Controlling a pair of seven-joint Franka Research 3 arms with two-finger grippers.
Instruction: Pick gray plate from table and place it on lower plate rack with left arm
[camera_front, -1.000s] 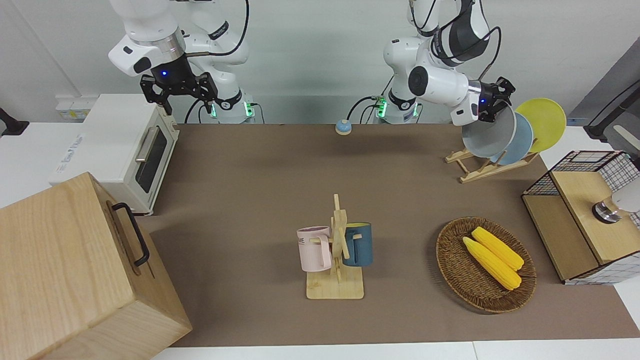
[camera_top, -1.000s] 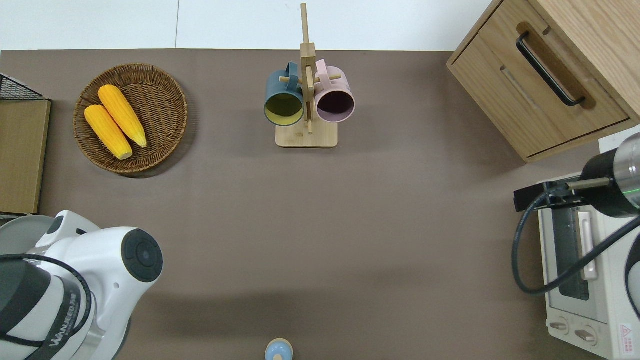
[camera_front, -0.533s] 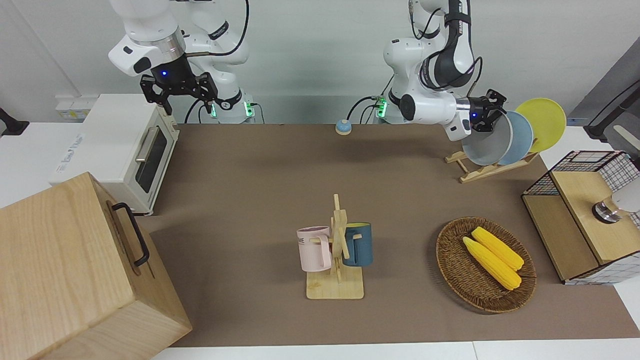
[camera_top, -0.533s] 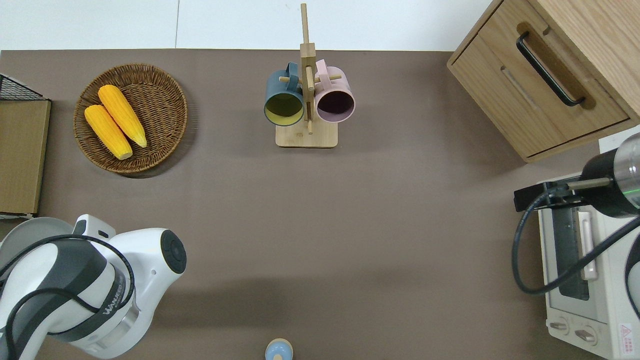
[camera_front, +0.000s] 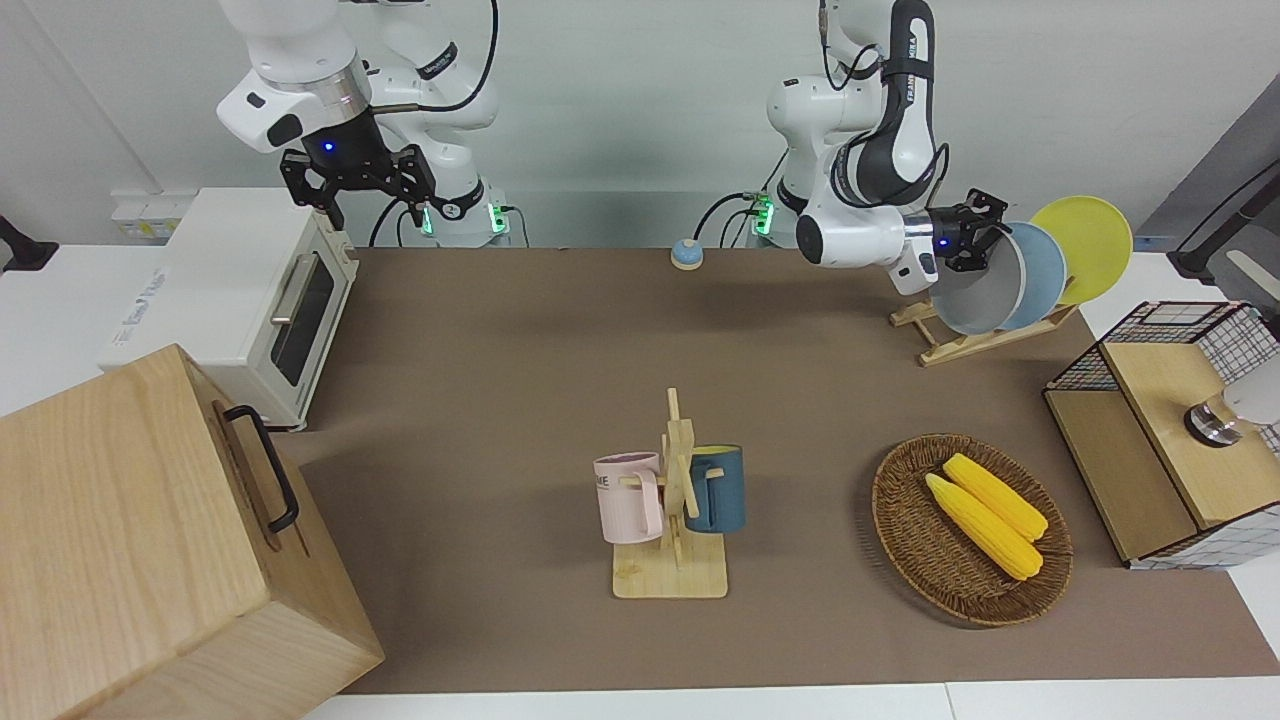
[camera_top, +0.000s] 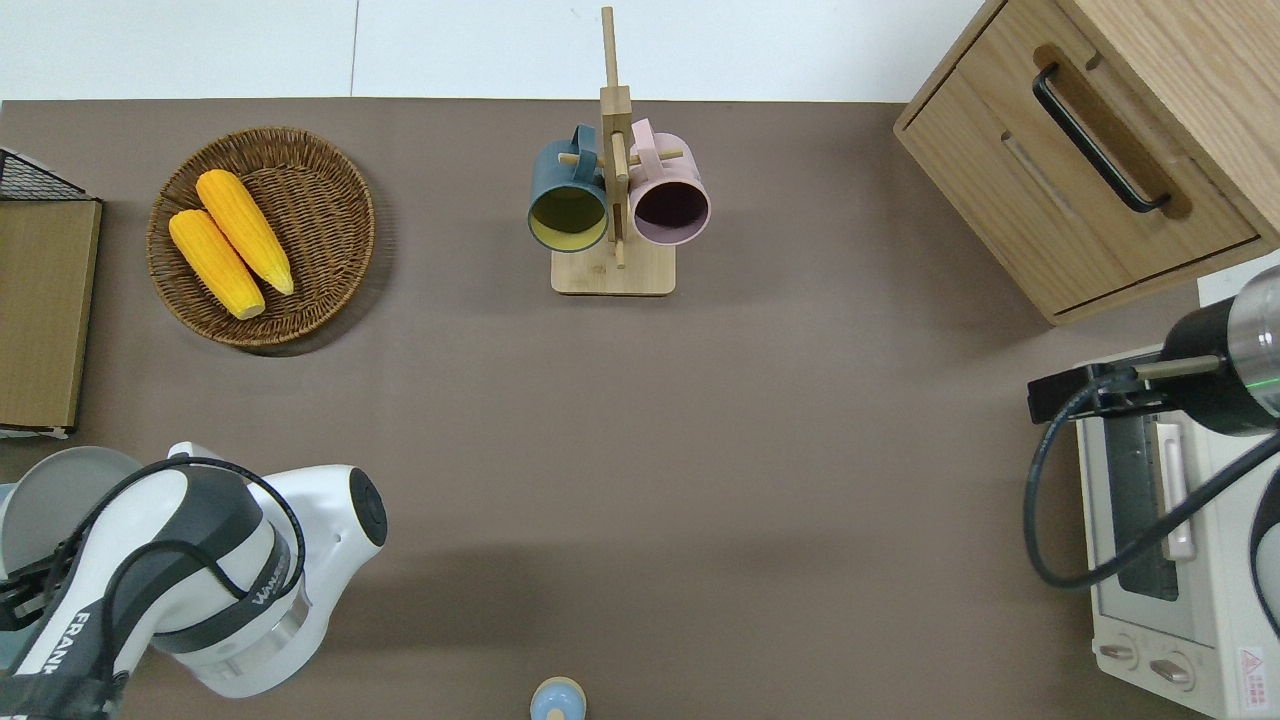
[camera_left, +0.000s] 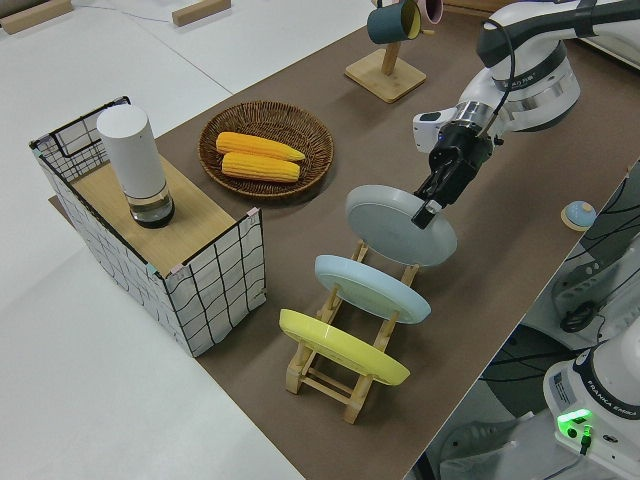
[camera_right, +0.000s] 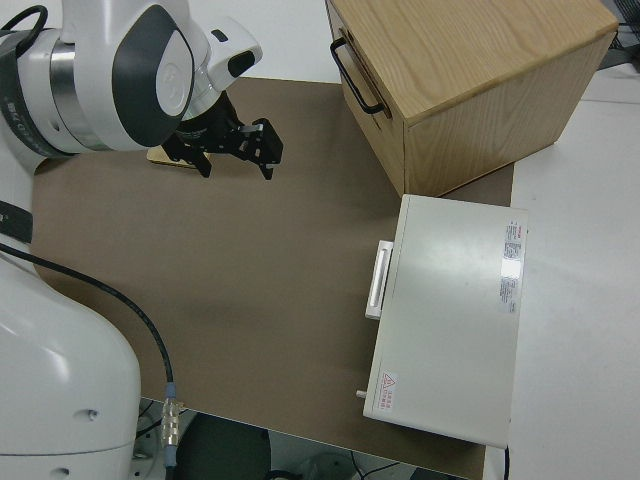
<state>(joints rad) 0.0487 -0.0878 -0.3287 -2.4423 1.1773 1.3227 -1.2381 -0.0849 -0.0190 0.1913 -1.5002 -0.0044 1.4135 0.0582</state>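
My left gripper (camera_left: 430, 208) is shut on the upper rim of the gray plate (camera_left: 395, 222), which stands tilted at the lowest end of the wooden plate rack (camera_left: 330, 375). In the front view the gray plate (camera_front: 975, 295) has its lower edge down at the rails of the rack (camera_front: 960, 345), and the left gripper (camera_front: 983, 243) grips its top. A sky-blue plate (camera_left: 370, 290) and a yellow plate (camera_left: 340, 350) sit in the slots beside it. From overhead, the arm hides most of the gray plate (camera_top: 50, 490). My right gripper (camera_front: 362, 195) is parked and open.
A wicker basket (camera_front: 900, 520) with two corn cobs and a wire-sided box (camera_front: 1160, 400) stand near the rack. A mug tree (camera_front: 672, 520) with two mugs is mid-table. A toaster oven (camera_front: 250, 300) and a wooden cabinet (camera_front: 150, 540) fill the right arm's end.
The left arm has swung down and lowered the gray plate from above the rack into its lowest end. The right arm has not moved.
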